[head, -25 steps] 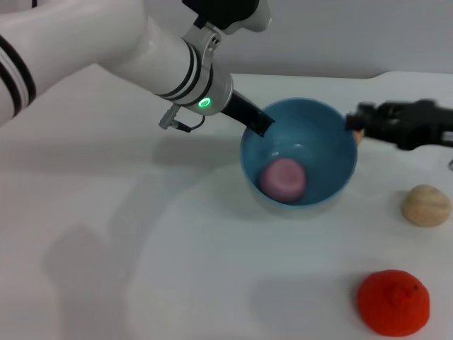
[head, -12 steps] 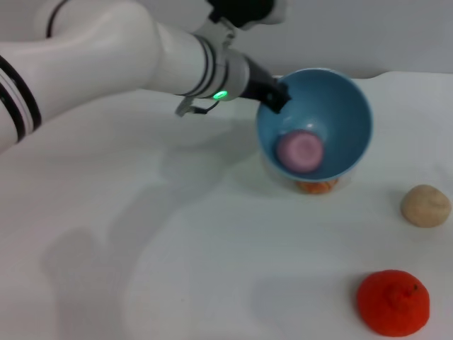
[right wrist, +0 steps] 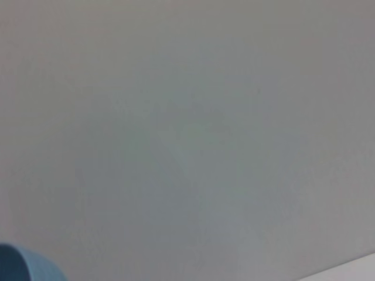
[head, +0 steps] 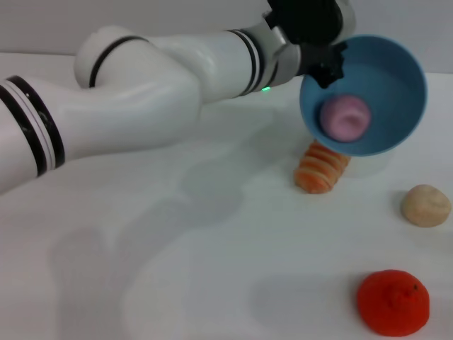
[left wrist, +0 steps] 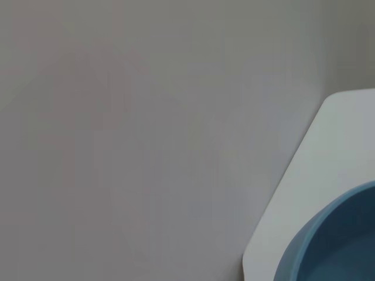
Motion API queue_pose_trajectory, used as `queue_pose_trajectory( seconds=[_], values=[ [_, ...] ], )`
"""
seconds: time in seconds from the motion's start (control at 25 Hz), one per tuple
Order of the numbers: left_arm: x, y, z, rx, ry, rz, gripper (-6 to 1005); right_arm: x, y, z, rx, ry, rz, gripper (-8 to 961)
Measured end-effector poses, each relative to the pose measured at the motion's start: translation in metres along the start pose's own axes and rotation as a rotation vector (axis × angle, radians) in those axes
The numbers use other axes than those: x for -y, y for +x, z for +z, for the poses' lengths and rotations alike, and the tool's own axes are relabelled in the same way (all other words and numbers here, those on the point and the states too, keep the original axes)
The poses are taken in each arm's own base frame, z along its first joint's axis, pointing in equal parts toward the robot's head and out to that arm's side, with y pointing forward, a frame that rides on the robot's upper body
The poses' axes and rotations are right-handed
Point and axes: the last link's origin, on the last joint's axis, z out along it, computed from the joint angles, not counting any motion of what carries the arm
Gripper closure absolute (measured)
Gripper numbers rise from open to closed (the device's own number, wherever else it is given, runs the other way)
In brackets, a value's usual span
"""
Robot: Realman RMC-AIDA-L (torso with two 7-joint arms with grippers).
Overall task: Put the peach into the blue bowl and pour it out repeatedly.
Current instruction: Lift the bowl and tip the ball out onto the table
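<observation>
In the head view the blue bowl [head: 379, 85] is lifted off the table at the back right and tipped toward me. The pink-mauve peach [head: 344, 117] lies inside it, against the lower wall. My left gripper [head: 327, 67] is shut on the bowl's left rim, and the arm reaches across from the left. A part of the bowl's rim shows in the left wrist view [left wrist: 334, 246] and a small part in the right wrist view [right wrist: 23, 266]. My right gripper is out of view.
An orange ribbed toy [head: 322, 166] lies on the white table [head: 177, 269] just below the bowl. A beige ball [head: 425, 205] sits at the right edge. A bright orange bumpy fruit [head: 393, 302] sits at the front right.
My left arm has lifted the bowl up and to the right and tipped it more steeply, with the peach still inside. The orange ribbed toy under it is now uncovered. The right gripper has left view.
</observation>
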Motion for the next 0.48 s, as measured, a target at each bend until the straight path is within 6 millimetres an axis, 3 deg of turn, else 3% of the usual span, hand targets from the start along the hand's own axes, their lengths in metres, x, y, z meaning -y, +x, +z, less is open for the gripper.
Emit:
queue_pose_trajectory(
  seconds=[0.48],
  values=[
    [-0.043, -0.002, -0.018, -0.277, 0.121, 0.525, 1000, -0.012, 0.005, 0.016, 0.016, -0.030, -0.069, 258]
  ],
)
